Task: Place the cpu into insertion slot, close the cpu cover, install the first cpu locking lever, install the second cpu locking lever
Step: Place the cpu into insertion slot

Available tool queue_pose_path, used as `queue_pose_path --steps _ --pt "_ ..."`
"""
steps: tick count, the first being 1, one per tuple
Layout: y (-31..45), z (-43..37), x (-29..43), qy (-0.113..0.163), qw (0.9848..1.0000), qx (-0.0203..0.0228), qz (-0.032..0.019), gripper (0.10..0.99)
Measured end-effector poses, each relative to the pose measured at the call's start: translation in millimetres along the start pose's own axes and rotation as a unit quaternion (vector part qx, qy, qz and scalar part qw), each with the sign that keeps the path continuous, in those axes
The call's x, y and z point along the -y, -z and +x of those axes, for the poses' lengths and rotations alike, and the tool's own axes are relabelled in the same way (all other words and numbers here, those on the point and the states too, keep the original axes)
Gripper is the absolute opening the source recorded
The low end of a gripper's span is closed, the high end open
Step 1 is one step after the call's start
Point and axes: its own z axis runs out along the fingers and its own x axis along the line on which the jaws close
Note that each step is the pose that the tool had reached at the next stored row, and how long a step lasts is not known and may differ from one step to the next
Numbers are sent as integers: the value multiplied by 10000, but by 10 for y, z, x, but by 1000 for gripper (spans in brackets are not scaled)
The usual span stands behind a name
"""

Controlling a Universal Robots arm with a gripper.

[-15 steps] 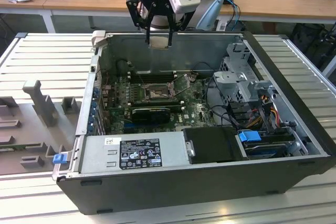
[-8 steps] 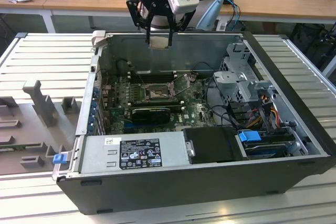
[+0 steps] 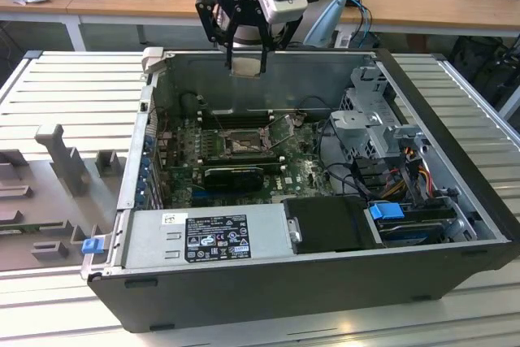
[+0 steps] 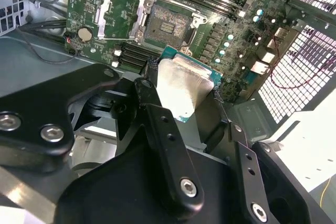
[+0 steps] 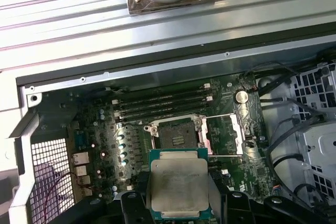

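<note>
My gripper (image 3: 245, 61) hangs above the open computer case, over its back wall, shut on the cpu (image 3: 245, 68). In both wrist views the cpu (image 5: 178, 182) (image 4: 181, 83) is a silvery square chip with a green edge, pinched at two sides by the black fingers (image 5: 140, 195) (image 4: 151, 85). Below it on the green board lies the insertion slot (image 5: 176, 132) (image 4: 167, 24) (image 3: 244, 145), uncovered, its dark pin field showing. The cpu cover (image 5: 223, 134) (image 4: 118, 14) stands swung open beside the slot.
Long black memory slots (image 5: 163, 106) run beside the socket. A black graphics card (image 3: 234, 175) lies in front of it, then the grey power supply (image 3: 203, 235). A drive cage (image 3: 382, 127) with cables fills the exterior view's right. Grey foam shapes (image 3: 57, 168) sit outside on the left.
</note>
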Motion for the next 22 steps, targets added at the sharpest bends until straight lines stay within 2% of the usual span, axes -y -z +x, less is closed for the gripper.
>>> queue_pose_path --steps 4,8,11,13,19,22 --pt "-5 0 1 -174 9998 18 6 529" --pt "-8 0 0 -453 9990 42 2 529" --pt "-11 0 1 -654 9978 60 -2 529" --pt "-13 0 1 -827 9965 76 -5 529" --pt "-16 0 1 -1132 9935 102 -12 529" --pt "-18 0 1 -1211 9926 109 -13 529"
